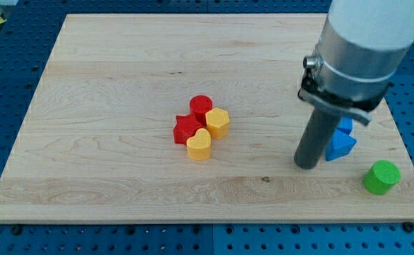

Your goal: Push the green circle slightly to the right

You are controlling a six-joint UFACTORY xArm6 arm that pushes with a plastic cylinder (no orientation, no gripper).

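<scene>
The green circle (381, 177) stands near the board's bottom right corner. My tip (306, 165) rests on the board to the left of it, about a hundred pixels away and not touching it. Two blue blocks (340, 144) lie right next to the rod, on its right side, between the rod and the green circle; the rod partly hides them.
Near the board's middle sits a tight cluster: a red cylinder (201, 106), a red star (186, 129), a yellow hexagon (218, 122) and a yellow heart (199, 144). The wooden board (122, 85) lies on a blue perforated table. The arm's grey body fills the top right.
</scene>
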